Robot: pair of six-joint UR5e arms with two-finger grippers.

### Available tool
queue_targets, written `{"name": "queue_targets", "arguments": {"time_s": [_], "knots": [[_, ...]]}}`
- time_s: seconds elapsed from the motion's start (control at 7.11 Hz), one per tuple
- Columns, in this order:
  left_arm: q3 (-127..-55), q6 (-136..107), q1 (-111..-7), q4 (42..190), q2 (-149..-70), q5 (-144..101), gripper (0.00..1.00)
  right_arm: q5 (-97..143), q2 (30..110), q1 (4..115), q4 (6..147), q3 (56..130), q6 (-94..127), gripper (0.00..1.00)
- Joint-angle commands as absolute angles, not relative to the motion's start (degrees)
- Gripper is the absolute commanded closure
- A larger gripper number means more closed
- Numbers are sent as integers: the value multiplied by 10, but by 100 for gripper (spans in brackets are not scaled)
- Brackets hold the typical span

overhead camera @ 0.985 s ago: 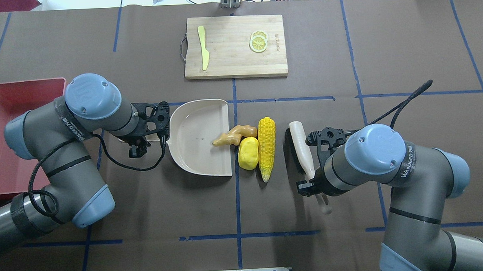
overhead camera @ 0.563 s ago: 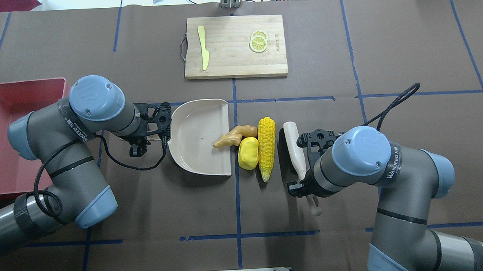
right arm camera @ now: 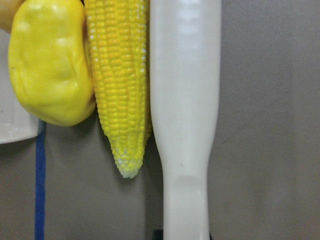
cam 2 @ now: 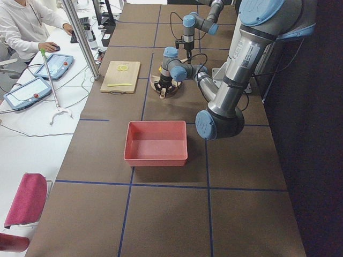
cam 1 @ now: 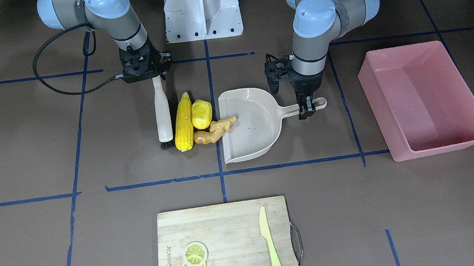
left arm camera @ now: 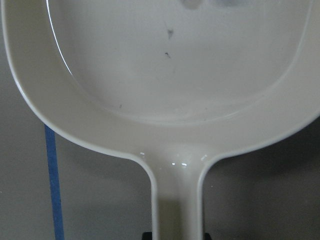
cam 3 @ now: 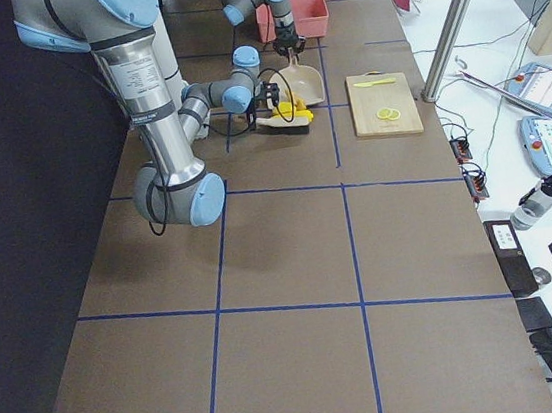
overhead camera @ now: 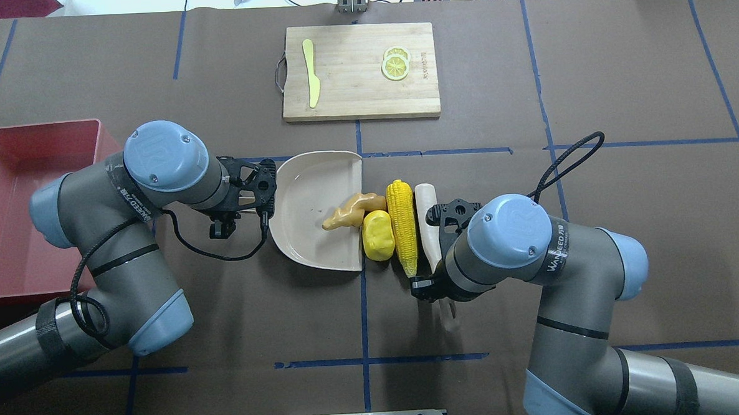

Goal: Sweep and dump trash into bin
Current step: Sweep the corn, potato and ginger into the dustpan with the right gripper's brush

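The yellow corn cob [overhead camera: 403, 226], the yellow potato [overhead camera: 378, 234] and the tan ginger root [overhead camera: 351, 211] lie side by side at the open lip of the beige dustpan [overhead camera: 307, 198]. The ginger lies partly inside the pan. My left gripper [cam 1: 307, 109] is shut on the dustpan handle [left arm camera: 176, 200]. My right gripper [cam 1: 155, 79] is shut on the handle of a white brush [overhead camera: 426, 214]. The brush presses along the corn's right side, as the right wrist view shows [right arm camera: 185, 100]. The pink bin [overhead camera: 7, 204] stands at the table's left edge, behind my left arm.
A wooden cutting board [overhead camera: 351, 77] lies at the far middle with a pale green knife [overhead camera: 311, 79] and lemon slices [overhead camera: 395, 64] on it. The robot's base mount [cam 1: 202, 9] stands at the near edge. An operator sits beside the table in the exterior left view [cam 2: 24, 27].
My right arm has pushed the brush left until it touches the corn. My left arm has slid the dustpan right, so the ginger lies further in the pan.
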State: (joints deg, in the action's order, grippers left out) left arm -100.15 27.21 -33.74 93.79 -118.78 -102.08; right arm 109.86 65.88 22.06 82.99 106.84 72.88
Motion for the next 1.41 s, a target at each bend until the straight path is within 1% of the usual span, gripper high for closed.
{"name": "queue_targets", "arguments": {"time_s": [0.0,0.14,0.56,0.84,1.13,1.27], "knots": [[-1000,267,-328,908,-1215,-1020,91,1099,650,218,829,1059,736,100],[-995,243,-312,904,-1223,-1019,91,1098,641,216,829,1058,738,100],[-961,203,-295,904,-1264,-999,91,1098,593,209,828,1025,764,100],[-957,203,-295,905,-1267,-1001,90,1099,592,209,827,1027,766,100],[-962,207,-298,913,-1260,-1004,90,1106,605,241,833,1069,766,100],[-967,203,-299,917,-1256,-1005,91,1117,635,265,837,1097,766,100]]}}
